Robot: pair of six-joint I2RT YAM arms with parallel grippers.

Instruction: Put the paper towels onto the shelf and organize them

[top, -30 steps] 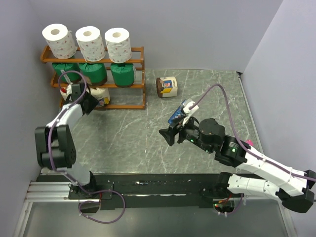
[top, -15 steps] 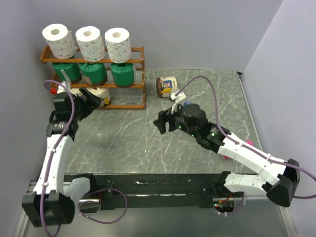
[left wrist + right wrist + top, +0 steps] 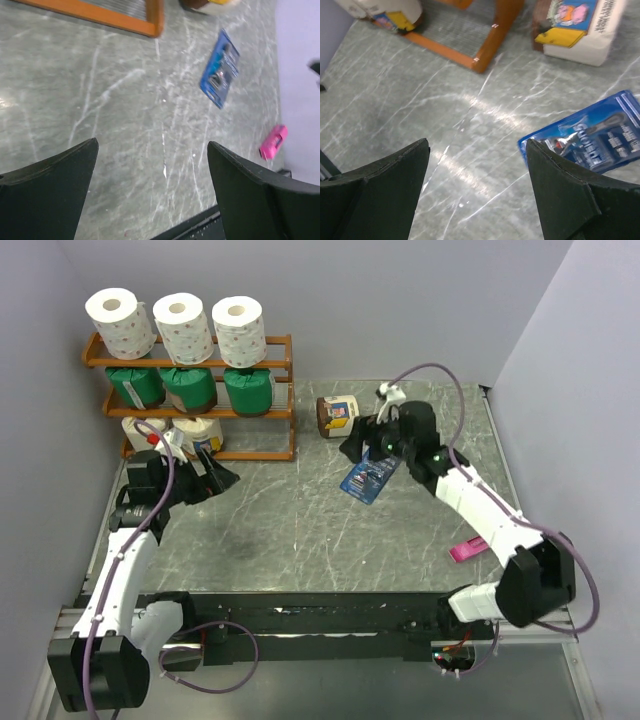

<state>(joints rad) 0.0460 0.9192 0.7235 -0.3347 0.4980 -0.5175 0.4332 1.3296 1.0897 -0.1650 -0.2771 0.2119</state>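
L arm [image 3: 125,560] & R arm [image 3: 480,508]: white links, blk joints, purple cables [image 3: 440,370], green LEDs [image 3: 437,453] on R; blk wedge fingers [image 3: 45,200]

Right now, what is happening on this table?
Paper towels are being put on a wooden shelf. It holds eight: three white rolls on top, three green rolls in the middle, two cream-and-brown rolls at the bottom. A ninth roll sits on the table beside the shelf. The right gripper hovers open near it; the left gripper is open and empty.
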